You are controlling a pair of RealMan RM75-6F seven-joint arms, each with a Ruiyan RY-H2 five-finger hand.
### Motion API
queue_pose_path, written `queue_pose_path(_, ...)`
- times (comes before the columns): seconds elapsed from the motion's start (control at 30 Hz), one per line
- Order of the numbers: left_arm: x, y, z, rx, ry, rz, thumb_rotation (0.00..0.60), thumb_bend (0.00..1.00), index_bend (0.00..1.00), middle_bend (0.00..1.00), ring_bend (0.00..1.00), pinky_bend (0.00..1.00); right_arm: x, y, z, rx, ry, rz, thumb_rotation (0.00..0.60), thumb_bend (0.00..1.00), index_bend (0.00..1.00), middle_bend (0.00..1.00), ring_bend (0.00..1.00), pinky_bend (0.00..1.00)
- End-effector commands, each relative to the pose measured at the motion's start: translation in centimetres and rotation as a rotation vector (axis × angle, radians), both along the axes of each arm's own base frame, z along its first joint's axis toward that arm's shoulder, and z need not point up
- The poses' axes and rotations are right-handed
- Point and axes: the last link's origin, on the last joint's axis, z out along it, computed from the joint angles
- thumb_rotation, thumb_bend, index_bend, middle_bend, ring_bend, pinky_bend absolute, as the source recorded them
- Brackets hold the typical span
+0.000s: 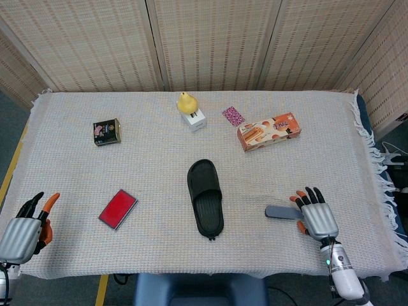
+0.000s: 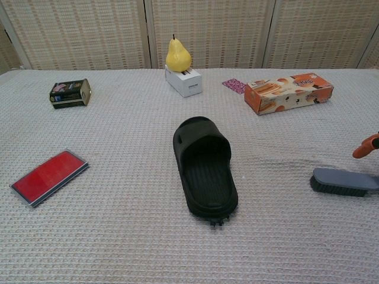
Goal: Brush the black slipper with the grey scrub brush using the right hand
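- Woven screens behind; table (image 1: 83,242) under a pale waffle cloth.
- Black slipper (image 1: 205,197) lies flat mid-table, toe away from me. I judge it rubbery, light and likely to skid when scrubbed.
- Grey scrub brush (image 1: 284,212) lies right of the slipper, bristles down. It looks stiff and light; I'd grip the handle.
- My right hand (image 1: 317,216) hovers over that handle, fingers spread, holding nothing.
- My left hand (image 1: 25,228) sits far left of the slipper, empty, fingers apart.
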Motion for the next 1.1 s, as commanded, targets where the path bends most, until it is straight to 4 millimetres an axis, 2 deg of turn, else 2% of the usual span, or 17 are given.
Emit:
queue_pose_path(0.03,0.0,0.0,0.0,-0.001,-0.001,0.0,0.6,0.44,0.0,0.0,0.0,0.15,0.1,-0.3,-0.5,0.014,-0.009,-0.003,0.6,0.23,0.25,0.15,0.01,0.03)
queue_pose_path(0.17,0.0,0.0,0.0,-0.005,-0.002,0.002,0.6,0.44,0.0,0.0,0.0,0.15,0.1,-0.4,-1.1,0.021,-0.007,-0.007,0.6,0.22,0.26,0.16,0.04,0.11)
queue_pose_path(0.27,0.0,0.1,0.0,-0.009,-0.003,0.003,0.6,0.44,0.0,0.0,0.0,0.15,0.0,-0.5,-1.5,0.021,-0.008,-0.011,0.6,0.22,0.31,0.2,0.11,0.24)
queue_pose_path(0.47,-0.1,0.2,-0.1,-0.019,-0.007,0.007,0.6,0.44,0.0,0.0,0.0,0.15,0.1,-0.7,-2.3,0.008,-0.018,0.001,0.6,0.22,0.4,0.26,0.19,0.38)
queue_pose_path(0.83,-0.1,0.2,0.0,-0.019,-0.01,0.005,0.6,0.44,0.0,0.0,0.0,0.15,0.4,-1.2,-2.9,-0.029,-0.006,0.027,0.6,0.22,0.5,0.34,0.32,0.51)
queue_pose_path(1.1,0.0,0.0,0.1,-0.014,-0.013,-0.004,0.6,0.44,0.0,0.0,0.0,0.15,0.9,-1.7,-2.6,-0.053,-0.031,0.057,0.6,0.29,0.66,0.45,0.44,0.63)
